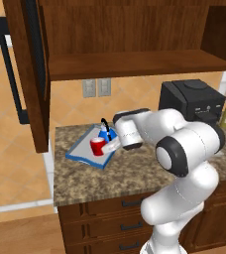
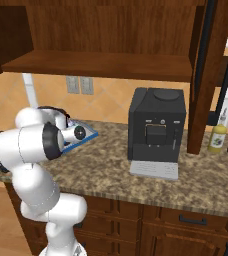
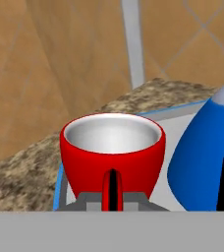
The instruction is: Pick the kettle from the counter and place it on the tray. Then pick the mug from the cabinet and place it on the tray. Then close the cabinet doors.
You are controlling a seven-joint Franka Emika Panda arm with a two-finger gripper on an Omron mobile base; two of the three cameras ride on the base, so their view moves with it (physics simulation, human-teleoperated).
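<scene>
The mug (image 3: 112,150) sits nearest the hand camera, upright, its handle turned straight toward the lens at six o'clock and caught between the narrow-set jaws of the gripper (image 1: 110,144). It looks to rest on or just above the grey floor of the tray (image 1: 81,149); whether its base truly touches I cannot tell. The kettle (image 3: 202,160) stands just beside it at three o'clock in the hand view, close but seemingly not touching.

From the left base view the tray lies on the counter (image 1: 135,173) at about ten o'clock from the arm's elbow, with mug and kettle both inside its blue rim. Above, the cabinet (image 1: 130,34) stands open, its left door (image 1: 28,74) swung out toward the camera at nine o'clock and the right one (image 2: 206,75) at three o'clock in the right base view.

The step in hand, as I judge it, is setting the mug down. To do it well, lower until the base is flat on the tray, part the fingers only enough to free the handle, then draw straight back along the handle's line (a sideways exit would likely nudge the kettle). After that, both doors remain to be shut.

A black coffee machine (image 2: 157,125) and two bottles (image 2: 217,136) stand farther right on the counter. No brand, label or writing can be read on anything here.
</scene>
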